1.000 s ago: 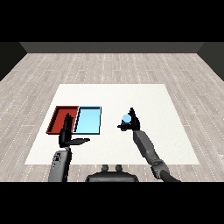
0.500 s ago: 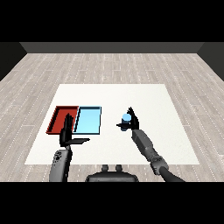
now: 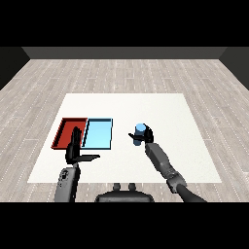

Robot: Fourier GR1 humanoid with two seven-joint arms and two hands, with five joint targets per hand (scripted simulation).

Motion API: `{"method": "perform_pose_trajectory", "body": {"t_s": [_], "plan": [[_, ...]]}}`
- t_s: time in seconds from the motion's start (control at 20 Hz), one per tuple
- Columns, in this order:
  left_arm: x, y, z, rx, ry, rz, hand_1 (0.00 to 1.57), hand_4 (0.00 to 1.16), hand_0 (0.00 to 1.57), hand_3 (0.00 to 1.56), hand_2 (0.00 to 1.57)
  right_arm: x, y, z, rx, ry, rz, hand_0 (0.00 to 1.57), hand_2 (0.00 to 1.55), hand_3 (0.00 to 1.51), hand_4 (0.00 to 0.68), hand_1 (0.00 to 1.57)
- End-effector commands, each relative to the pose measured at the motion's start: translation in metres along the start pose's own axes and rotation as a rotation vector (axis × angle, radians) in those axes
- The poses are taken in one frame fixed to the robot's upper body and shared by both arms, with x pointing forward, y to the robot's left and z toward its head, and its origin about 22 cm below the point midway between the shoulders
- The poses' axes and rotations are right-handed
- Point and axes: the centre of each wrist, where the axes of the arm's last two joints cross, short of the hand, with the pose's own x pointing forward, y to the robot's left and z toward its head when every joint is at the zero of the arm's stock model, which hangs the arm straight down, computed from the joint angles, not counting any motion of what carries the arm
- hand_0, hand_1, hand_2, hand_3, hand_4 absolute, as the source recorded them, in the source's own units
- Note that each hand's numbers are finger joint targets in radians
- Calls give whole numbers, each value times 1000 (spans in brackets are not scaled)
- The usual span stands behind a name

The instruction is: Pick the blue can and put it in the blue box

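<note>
A white worktop [image 3: 126,104] is sitting on a grey plank floor [image 3: 121,73], and two shallow trays are lying on its left part, side by side and touching along one edge: a red tray [image 3: 62,132] on the outside and a light blue tray [image 3: 98,134] nearer the middle. The left hand [image 3: 74,151] is hovering at the near edge of these trays, its fingers [image 3: 75,136] pointing straight up across the near corner where the two trays are meeting and its thumb sticking out sideways to the right; it is spread flat and holding nothing. The left forearm [image 3: 65,182] is rising from the lower left corner of the view. The stretch of worktop between the light blue tray and the right hand is lying bare, so nothing is standing between the two. The blue can [image 3: 140,130] is sitting upright in the right hand [image 3: 142,138], to the right of the light blue tray and well apart from it, near the middle of the worktop. The right hand's fingers are curling round the can's lower part from both sides, with the can's top showing above them; whether the can is resting on the worktop or being held just above it is hard to tell from this angle. The right forearm [image 3: 160,160] is slanting down towards the lower right of the view.
</note>
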Motion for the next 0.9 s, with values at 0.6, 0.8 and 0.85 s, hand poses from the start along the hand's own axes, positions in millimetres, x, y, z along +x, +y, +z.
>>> {"method": "perform_pose_trajectory", "body": {"t_s": [0.6, 0.8, 0.85], "plan": [[-8, -17, -5, -64, 24, 14, 0, 0, 0, 0, 0, 52, 39, -16, 59, -230, 83, 1452, 1475, 1352, 516, 1452], [1, -42, 2, -127, 33, 39, 0, 0, 0, 0, 0, 63, 50, -10, 114, -256, 78, 1466, 1482, 1381, 525, 1466], [-4, -40, -23, -120, 24, 67, 0, 0, 0, 0, 0, 76, 65, -8, 111, -270, 86, 1451, 1472, 1377, 532, 1451]]}}
